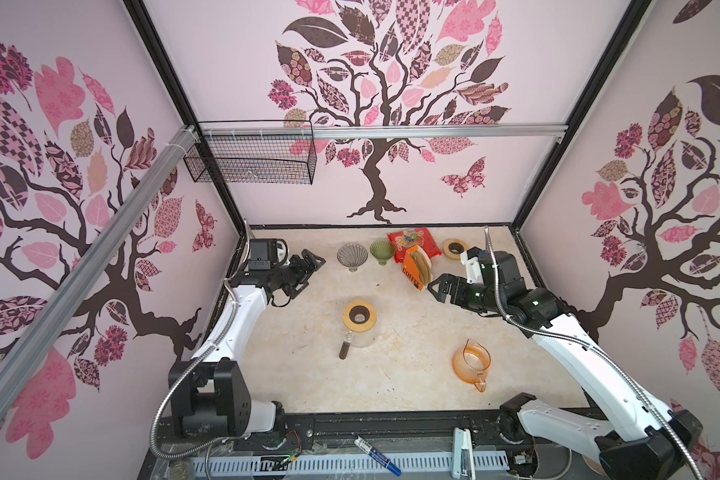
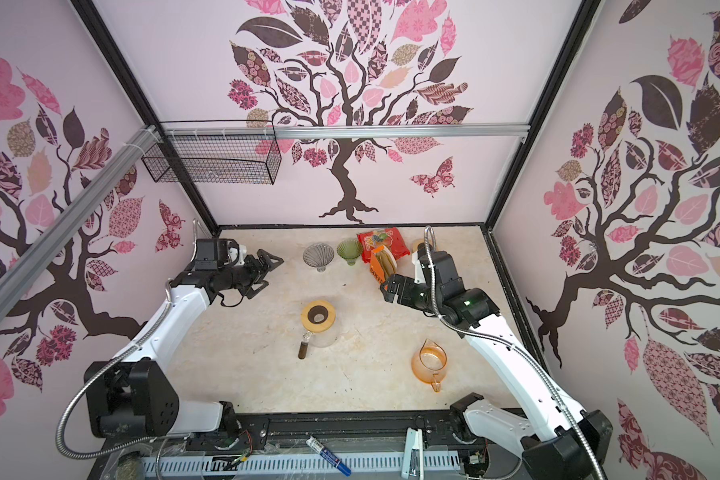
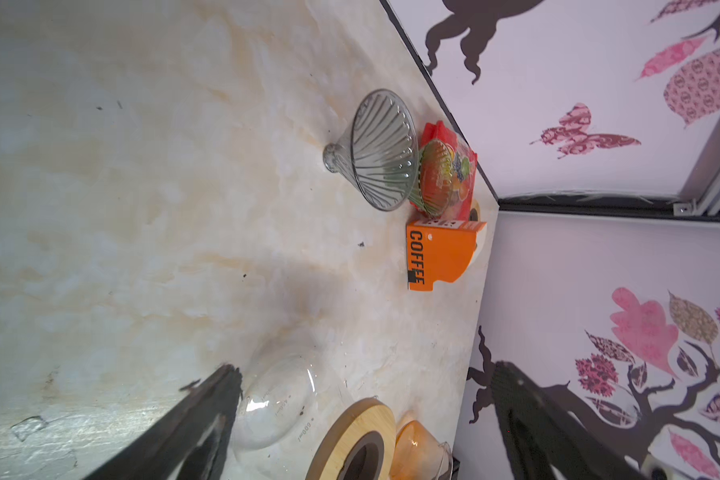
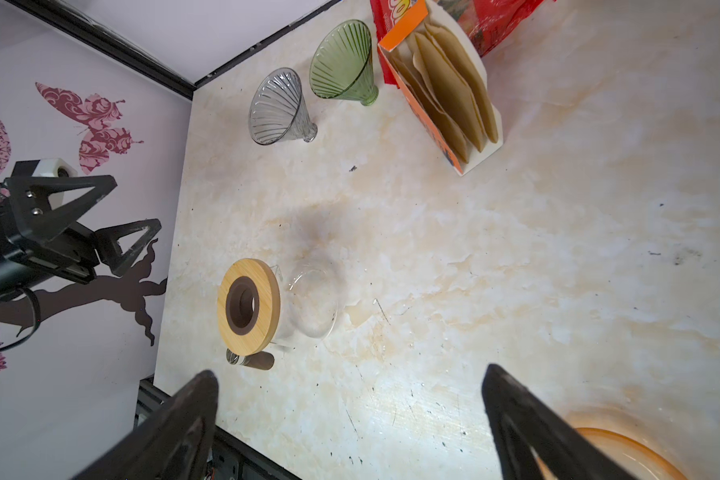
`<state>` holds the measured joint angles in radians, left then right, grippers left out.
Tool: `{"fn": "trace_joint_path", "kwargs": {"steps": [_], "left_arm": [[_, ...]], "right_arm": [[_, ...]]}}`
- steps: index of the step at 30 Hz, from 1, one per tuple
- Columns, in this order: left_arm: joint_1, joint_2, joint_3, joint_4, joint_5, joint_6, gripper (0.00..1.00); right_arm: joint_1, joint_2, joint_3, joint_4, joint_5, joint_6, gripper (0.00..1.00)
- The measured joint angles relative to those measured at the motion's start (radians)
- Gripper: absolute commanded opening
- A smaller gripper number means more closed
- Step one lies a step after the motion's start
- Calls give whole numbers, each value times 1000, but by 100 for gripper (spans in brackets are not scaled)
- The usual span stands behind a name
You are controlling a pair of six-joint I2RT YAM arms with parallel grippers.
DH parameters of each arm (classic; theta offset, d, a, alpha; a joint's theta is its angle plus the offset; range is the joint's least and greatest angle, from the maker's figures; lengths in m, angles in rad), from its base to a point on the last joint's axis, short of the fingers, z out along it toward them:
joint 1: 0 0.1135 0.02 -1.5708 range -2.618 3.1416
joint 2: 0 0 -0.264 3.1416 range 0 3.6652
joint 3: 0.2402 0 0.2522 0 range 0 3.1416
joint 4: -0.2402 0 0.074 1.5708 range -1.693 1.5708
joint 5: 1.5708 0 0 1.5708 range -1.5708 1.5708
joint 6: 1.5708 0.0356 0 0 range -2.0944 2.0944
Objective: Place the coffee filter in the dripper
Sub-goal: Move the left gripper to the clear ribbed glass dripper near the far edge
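Observation:
Brown paper coffee filters (image 4: 449,79) stand in an orange box (image 1: 416,268) marked COFFEE at the back of the table, seen in both top views (image 2: 381,266). To its left stand a grey glass dripper (image 1: 352,254) and a green glass dripper (image 1: 382,249), both empty. My right gripper (image 1: 433,289) hovers open and empty just in front of the box, close to its near end. My left gripper (image 1: 314,264) hangs open and empty at the back left, to the left of the grey dripper (image 3: 381,149). In the right wrist view both drippers (image 4: 281,108) show upright.
A glass carafe with a wooden ring lid (image 1: 359,320) stands mid-table. An orange glass pitcher (image 1: 470,361) sits front right. A red snack bag (image 1: 414,243) lies behind the box, and a wooden ring (image 1: 455,248) to the right of the box. A wire basket (image 1: 250,158) hangs on the back wall.

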<state>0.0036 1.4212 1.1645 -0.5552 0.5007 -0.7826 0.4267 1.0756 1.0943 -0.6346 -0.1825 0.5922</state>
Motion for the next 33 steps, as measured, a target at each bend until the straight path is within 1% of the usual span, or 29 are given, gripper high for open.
{"fn": "trace_joint_path", "kwargs": {"steps": [2, 4, 6, 9, 10, 12, 15, 19, 23, 26, 28, 31, 33], "left_arm": [[11, 40, 73, -72, -74, 1, 97], [31, 67, 124, -112, -97, -5, 97], [74, 72, 130, -108, -82, -29, 97], [153, 72, 100, -50, -46, -87, 97], [167, 77, 99, -48, -47, -99, 97], [167, 86, 105, -45, -47, -105, 97], [119, 123, 142, -53, -51, -105, 97], [26, 199, 227, -83, -74, -103, 97], [-77, 313, 376, -180, -137, -79, 93], [-149, 397, 491, -253, -195, -56, 87], [-193, 453, 564, -301, -234, -46, 81], [-235, 513, 626, -340, -261, -43, 72], [-246, 551, 658, -368, -274, -50, 67]], "right_arm": [[0, -5, 12, -17, 8, 9, 100], [0, -4, 21, -21, 0, 9, 100], [0, -3, 29, -31, -17, 6, 100], [0, -3, 40, -43, -35, -9, 100], [0, -2, 45, -46, -40, -14, 100], [0, -2, 50, -47, -48, -24, 100], [0, -2, 51, -46, -61, -35, 100], [0, 2, 51, -43, -84, -47, 100], [0, 19, 58, -53, -74, -65, 100], [0, 26, 70, -68, -46, -83, 100], [0, 26, 77, -85, -30, -95, 100], [0, 25, 79, -95, -13, -103, 100], [0, 23, 78, -103, -3, -105, 100]]}}
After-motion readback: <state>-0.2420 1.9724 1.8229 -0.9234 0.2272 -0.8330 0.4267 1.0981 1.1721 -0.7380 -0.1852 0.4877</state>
